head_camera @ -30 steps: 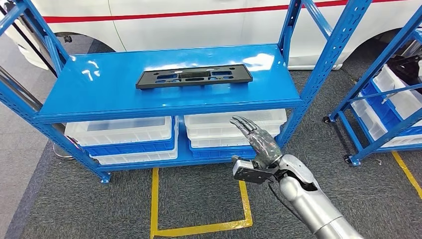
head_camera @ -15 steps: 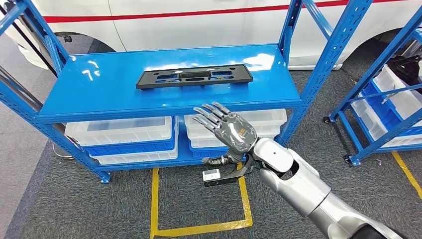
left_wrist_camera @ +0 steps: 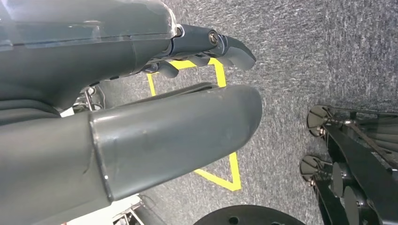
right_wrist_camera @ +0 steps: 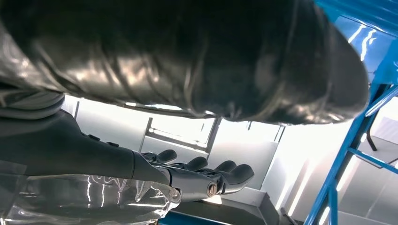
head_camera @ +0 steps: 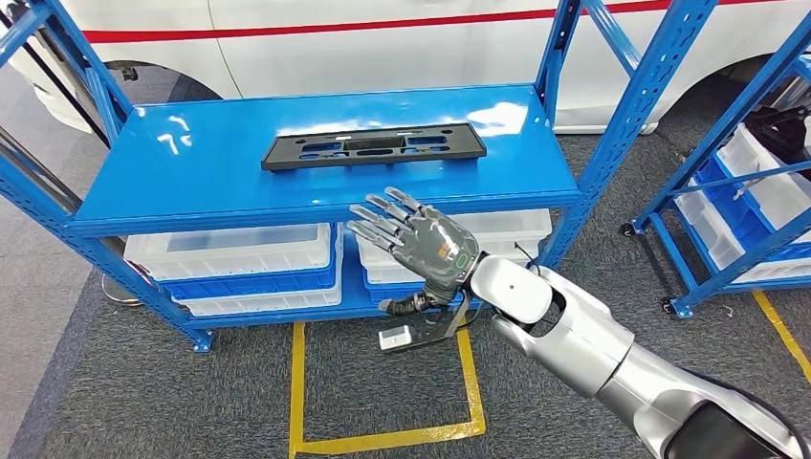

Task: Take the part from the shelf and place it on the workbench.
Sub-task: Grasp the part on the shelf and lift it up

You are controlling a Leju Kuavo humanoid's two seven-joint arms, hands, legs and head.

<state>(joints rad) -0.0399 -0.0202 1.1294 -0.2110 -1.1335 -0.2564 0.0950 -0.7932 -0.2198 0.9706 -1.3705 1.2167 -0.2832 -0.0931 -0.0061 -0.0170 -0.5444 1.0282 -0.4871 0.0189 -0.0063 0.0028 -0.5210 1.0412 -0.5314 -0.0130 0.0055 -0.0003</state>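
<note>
Black, the part (head_camera: 374, 145) lies untouched mid-shelf (head_camera: 172, 172), toward its back edge. The right hand (head_camera: 416, 244) hovers off the front edge, fingers spread, empty; grasp and transfer remain.

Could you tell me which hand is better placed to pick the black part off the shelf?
The right hand: open, raised just before the shelf edge, below the part. The left hand hangs over the floor.

Vehicle workshop: blue parts racks (head_camera: 612, 124)
</note>
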